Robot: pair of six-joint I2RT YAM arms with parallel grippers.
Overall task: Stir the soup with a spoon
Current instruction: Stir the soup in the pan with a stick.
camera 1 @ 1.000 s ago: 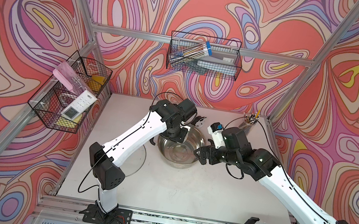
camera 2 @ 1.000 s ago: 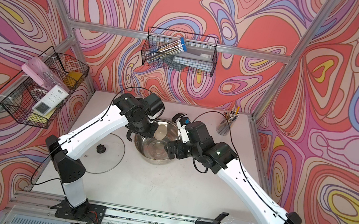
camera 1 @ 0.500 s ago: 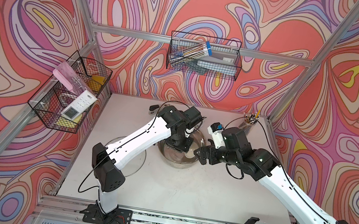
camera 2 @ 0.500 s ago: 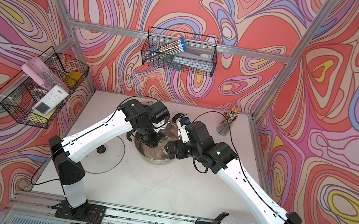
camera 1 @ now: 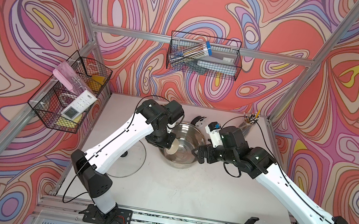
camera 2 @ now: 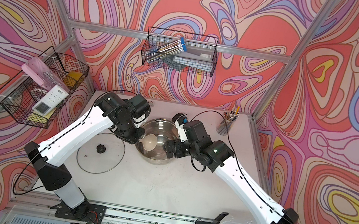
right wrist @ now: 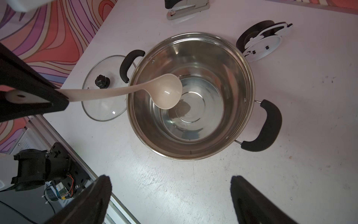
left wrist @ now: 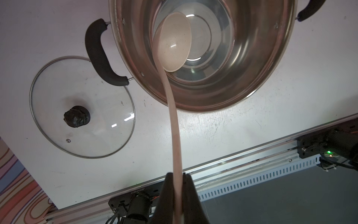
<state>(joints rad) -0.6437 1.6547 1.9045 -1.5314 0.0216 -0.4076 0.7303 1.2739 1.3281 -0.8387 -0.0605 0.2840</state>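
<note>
While the left end effector [left wrist: 177, 175] is clamped on the thin handle of the spoon [right wrist: 168, 91], close to the handle's holed end, the spoon's round bowl hangs inside the steel pot [right wrist: 230, 66]. It sits on the side nearest the glass lid [left wrist: 100, 91], and the handle slopes up over the rim. Steel rings shine on the pot's bottom. Whether a clear liquid lies there, or whether the bowl touches the bottom, cannot be told.

The spoon is cream-white plastic, lightly speckled, with a deep bowl whose hollow faces up and a long, slightly bowed handle.

The right end effector [right wrist: 170, 179] has its jaws wide apart and holds nothing, above the worktop [right wrist: 300, 116] at the pot's other side.

On the back wall, a wire basket [camera 1: 237, 63] holds a clear tube [camera 1: 190, 54] with a blue cap, filled with thin sticks, and a flat grey item [camera 1: 215, 67]. A side basket [camera 1: 49, 115] holds a pink packet [camera 1: 66, 76] and a white keypad device [camera 1: 78, 105]. In the far corner, a clear cup [camera 1: 246, 128] holds pencils [camera 1: 250, 117].
</note>
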